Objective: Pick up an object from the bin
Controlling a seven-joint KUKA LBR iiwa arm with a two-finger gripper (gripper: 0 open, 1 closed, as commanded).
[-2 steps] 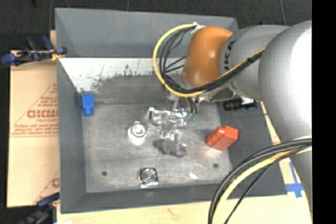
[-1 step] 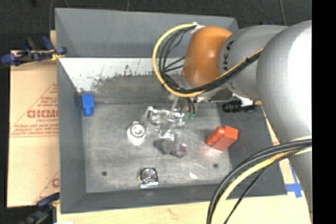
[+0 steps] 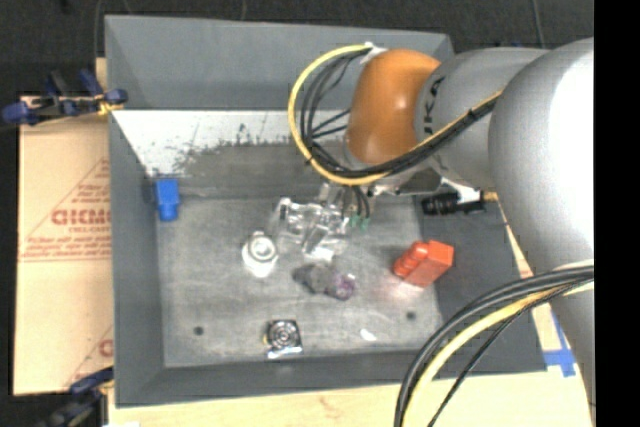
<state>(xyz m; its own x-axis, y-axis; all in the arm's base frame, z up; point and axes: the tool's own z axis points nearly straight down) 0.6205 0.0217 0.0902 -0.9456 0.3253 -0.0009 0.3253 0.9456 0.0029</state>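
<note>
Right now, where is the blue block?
In the camera view the blue block lies in the bin's back left corner, alone; the small white bottle is its nearest neighbour.

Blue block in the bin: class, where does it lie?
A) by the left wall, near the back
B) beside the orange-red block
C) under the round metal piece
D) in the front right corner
A: the blue block lies on the floor of the bin by its left wall, near the back corner.
</note>
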